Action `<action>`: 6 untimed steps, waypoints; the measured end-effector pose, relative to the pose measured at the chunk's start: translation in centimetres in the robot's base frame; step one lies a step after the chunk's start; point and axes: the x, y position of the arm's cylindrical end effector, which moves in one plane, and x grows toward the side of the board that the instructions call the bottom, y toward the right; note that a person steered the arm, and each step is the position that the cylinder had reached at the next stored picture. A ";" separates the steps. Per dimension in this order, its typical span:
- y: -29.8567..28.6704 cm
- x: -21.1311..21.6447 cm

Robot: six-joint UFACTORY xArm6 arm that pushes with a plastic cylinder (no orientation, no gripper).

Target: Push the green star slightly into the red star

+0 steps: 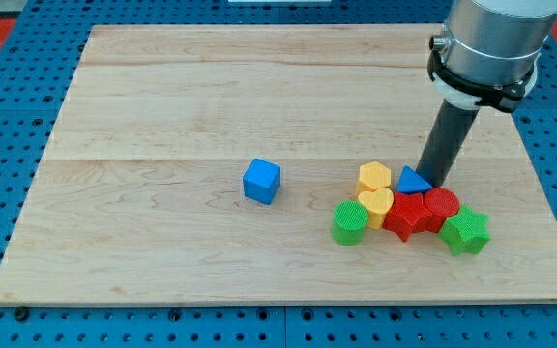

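Note:
The green star lies near the view's bottom right, touching the right side of a red cylinder. The red star sits just left of that cylinder, so the cylinder stands between the two stars. My tip is down on the board just right of the blue triangle, above the red cylinder and up-left of the green star, apart from it.
A yellow hexagon and a yellow heart sit left of the red star. A green cylinder lies at the cluster's left end. A blue cube stands alone mid-board. The board's right edge is close.

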 end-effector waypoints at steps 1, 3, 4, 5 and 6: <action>5.2 0.3; 7.4 4.6; 7.2 6.1; 5.1 7.2; 1.7 7.9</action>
